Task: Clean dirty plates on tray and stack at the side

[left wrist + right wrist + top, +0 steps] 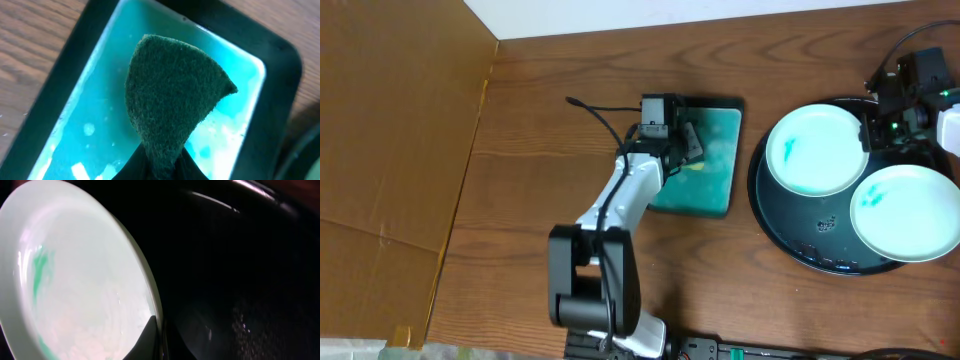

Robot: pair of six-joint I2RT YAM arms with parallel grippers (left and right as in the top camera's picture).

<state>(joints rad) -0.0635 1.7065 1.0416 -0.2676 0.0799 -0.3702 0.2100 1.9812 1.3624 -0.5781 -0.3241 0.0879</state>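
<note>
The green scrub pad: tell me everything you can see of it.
The scrub pad is dark green, coarse and fibrous. It fans out to a rounded top edge and narrows to a pinched lower end. The left gripper is clamped on that narrow end and holds the pad over the teal floor of the rectangular black-rimmed dish. I cannot tell whether the pad touches the dish floor.

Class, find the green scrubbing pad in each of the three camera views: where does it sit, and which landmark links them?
Overhead: the pad, upper middle, pinched in the left gripper over the rectangular dish.
Left wrist: the pad fills the centre, above the dish's teal floor.
Right wrist: not in it; only a plate and the tray show.
Shared landmark: the black-rimmed dish, in overhead and left wrist.
</note>
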